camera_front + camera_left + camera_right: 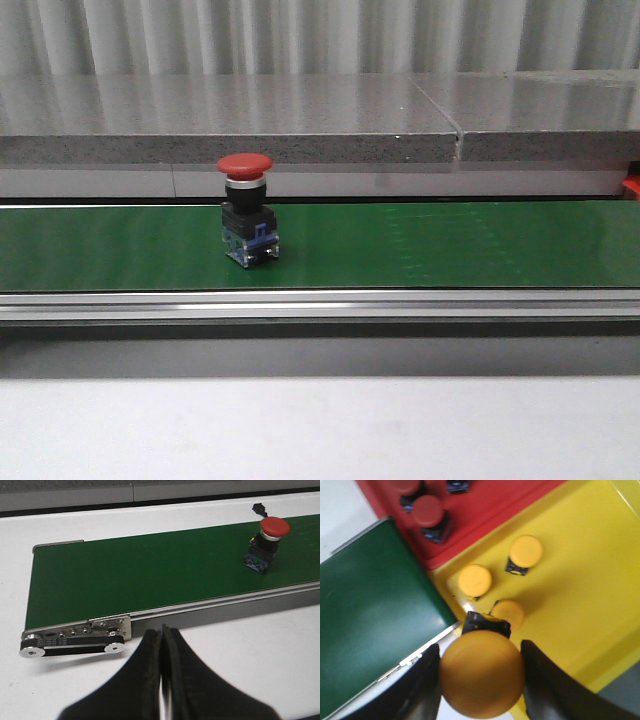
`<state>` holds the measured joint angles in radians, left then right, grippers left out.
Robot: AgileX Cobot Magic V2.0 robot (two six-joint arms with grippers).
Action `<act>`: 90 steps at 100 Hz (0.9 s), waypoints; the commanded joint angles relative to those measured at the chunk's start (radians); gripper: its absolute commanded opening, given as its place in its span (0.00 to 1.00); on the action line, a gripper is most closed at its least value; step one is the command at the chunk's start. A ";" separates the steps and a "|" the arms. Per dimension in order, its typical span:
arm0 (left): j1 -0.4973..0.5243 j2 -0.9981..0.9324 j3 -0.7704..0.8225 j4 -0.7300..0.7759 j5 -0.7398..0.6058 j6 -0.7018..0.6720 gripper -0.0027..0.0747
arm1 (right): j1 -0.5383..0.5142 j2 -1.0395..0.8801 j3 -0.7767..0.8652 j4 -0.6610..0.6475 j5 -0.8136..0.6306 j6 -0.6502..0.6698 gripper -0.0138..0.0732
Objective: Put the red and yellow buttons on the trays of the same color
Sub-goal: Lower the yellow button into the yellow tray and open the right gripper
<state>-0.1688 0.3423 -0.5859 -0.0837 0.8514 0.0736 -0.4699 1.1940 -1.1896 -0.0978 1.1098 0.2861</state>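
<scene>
- Green belting fills the middle of your front view: the conveyor belt [420, 245] runs side to side, with a pale bench [320, 430] along its near rail and a grey stone ledge [230, 120] behind it.
- You can see one red button [246, 208] standing upright on the belt, left of its middle and closer to the near rail than the far edge.
- Your left gripper [161, 645] hangs over the white bench beside the belt's end roller, its jaws pressed together with nothing between them.
- Your right gripper [481, 672] is clamped on a yellow button [481, 674], hovering over the near edge of the yellow tray [580, 580] where it meets the belt end.
- Three yellow buttons [475, 581] already sit on that tray.
- Beyond it, the red tray [485, 510] holds red buttons [429, 513].
</scene>
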 commanded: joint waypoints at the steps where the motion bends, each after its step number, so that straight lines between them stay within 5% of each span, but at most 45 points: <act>1: -0.008 0.006 -0.024 -0.016 -0.072 -0.001 0.01 | -0.067 -0.034 0.013 -0.024 -0.066 0.054 0.26; 40: -0.008 0.006 -0.024 -0.016 -0.072 -0.001 0.01 | -0.164 -0.033 0.183 -0.039 -0.237 0.072 0.26; 90: -0.008 0.006 -0.024 -0.016 -0.072 -0.001 0.01 | -0.244 0.006 0.198 -0.074 -0.378 0.144 0.26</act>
<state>-0.1688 0.3423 -0.5859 -0.0837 0.8514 0.0736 -0.7074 1.1971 -0.9684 -0.1506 0.8114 0.4278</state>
